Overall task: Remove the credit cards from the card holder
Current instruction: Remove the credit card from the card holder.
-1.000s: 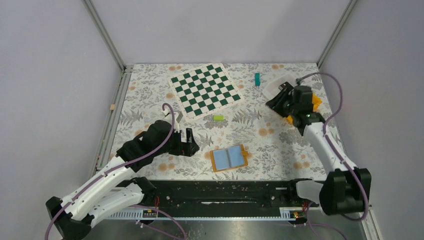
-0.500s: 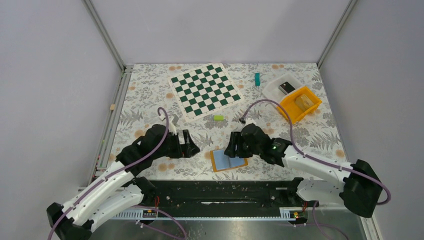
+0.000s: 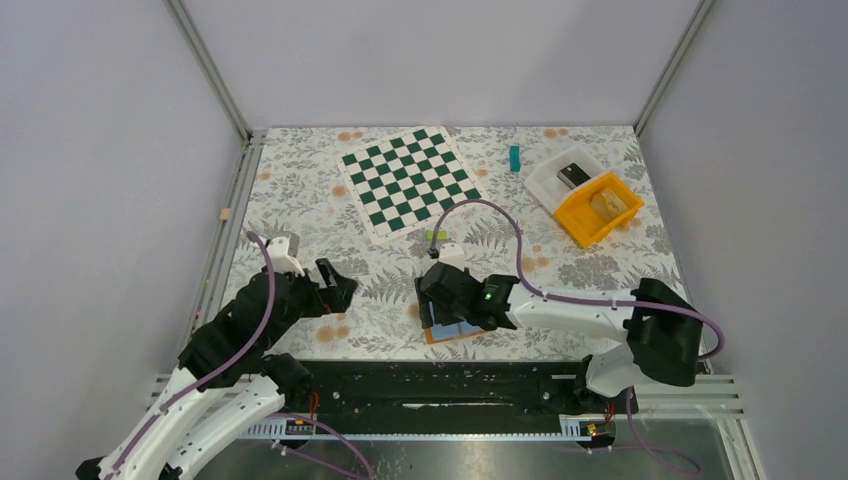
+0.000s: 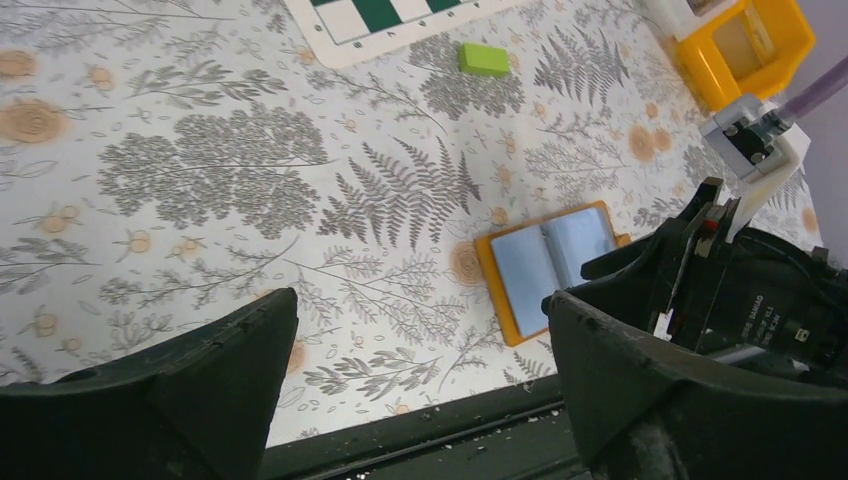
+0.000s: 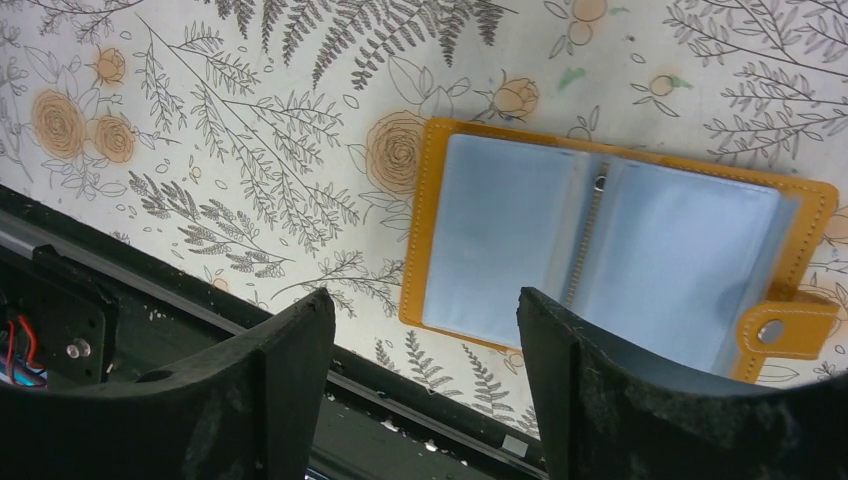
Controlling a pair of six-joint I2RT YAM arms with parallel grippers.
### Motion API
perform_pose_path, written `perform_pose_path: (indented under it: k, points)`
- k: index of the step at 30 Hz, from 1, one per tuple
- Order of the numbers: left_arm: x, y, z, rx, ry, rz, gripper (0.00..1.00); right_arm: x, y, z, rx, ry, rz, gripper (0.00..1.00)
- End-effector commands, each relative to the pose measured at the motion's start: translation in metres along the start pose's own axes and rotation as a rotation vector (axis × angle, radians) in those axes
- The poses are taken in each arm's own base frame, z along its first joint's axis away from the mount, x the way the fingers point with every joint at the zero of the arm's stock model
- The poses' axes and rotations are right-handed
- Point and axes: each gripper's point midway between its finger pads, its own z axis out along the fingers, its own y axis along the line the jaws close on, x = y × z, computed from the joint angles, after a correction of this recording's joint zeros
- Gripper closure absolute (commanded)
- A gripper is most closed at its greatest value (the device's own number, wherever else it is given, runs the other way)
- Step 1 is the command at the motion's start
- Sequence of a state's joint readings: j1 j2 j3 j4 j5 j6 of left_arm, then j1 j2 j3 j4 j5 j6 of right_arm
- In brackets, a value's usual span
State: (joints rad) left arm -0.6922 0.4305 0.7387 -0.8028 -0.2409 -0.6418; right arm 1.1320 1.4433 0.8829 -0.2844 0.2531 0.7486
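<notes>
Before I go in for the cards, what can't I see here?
Top view: the right gripper covers most of the card holder.
Right wrist view: credit cards blend into the sleeves; count unclear.
Left wrist view: the right gripper covers one corner of the holder.

card holder [image 3: 447,334] mostly hidden, top cam

Small white print stands on the right arm's black housing [image 4: 765,315], just right of the card holder [image 4: 545,262]; it is too small and tilted to read. Nothing else bears legible lettering.
</notes>
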Motion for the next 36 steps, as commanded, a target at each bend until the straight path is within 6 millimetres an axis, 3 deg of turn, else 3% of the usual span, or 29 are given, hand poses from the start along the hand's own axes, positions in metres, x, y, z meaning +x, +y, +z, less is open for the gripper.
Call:
perform_pose_path:
  k: [1,8,23,33,36]
  points:
    - [-0.031,0.012,-0.018,-0.045,-0.147,0.003,0.05,-0.01,0.004,0.005,0.095,-0.032,-0.068,0.26]
    - [-0.039,0.016,-0.032,-0.014,-0.24,-0.039,0.02,0.002,0.007,0.021,0.155,0.034,-0.127,0.24]
    - [-0.037,0.014,-0.027,-0.019,-0.213,-0.018,0.01,0.021,-0.016,0.039,0.301,0.085,-0.184,0.23]
    - [-0.036,0.016,-0.026,-0.026,-0.217,-0.022,0.01,0.026,-0.019,0.041,0.293,0.083,-0.175,0.38]
    - [-0.036,0.016,-0.026,-0.027,-0.217,-0.025,0.01,0.029,-0.023,0.043,0.306,0.086,-0.175,0.38]
